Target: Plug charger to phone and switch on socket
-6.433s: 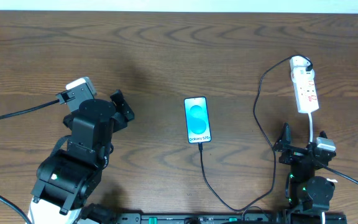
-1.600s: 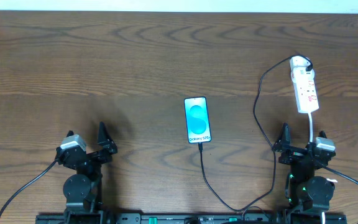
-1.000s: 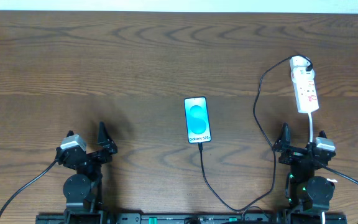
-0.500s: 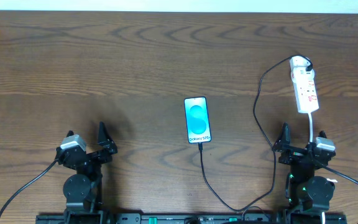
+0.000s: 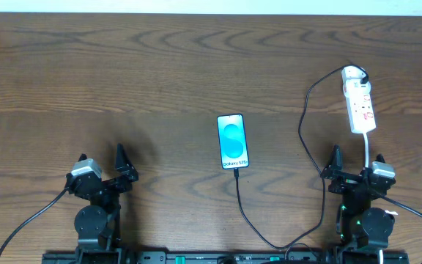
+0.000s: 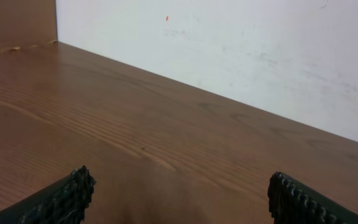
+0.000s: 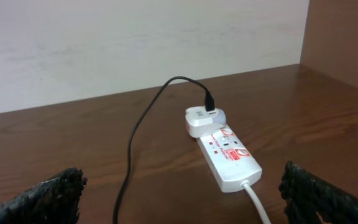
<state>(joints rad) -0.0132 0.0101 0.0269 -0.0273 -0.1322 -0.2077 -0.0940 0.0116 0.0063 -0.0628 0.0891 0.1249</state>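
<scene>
The phone [image 5: 232, 141] lies face up mid-table, its cyan screen lit. The black charger cable [image 5: 249, 220] has its tip in the phone's near end, loops along the front edge and runs up to the white socket strip [image 5: 360, 103] at the far right, where its plug sits in a white adapter [image 7: 202, 119]. The strip [image 7: 229, 158] and the cable [image 7: 132, 149] also show in the right wrist view. My left gripper [image 5: 101, 163] is open and empty at the front left; it also shows in the left wrist view [image 6: 180, 196]. My right gripper [image 5: 354, 158] is open and empty just near of the strip; it also shows in the right wrist view [image 7: 182, 193].
The strip's white cord [image 5: 369, 147] runs toward the right arm base. A white wall [image 6: 241, 56] stands behind the table's far edge.
The left arm has drawn back from its raised, extended pose to its base at the front left. Over the last second nothing has moved.
</scene>
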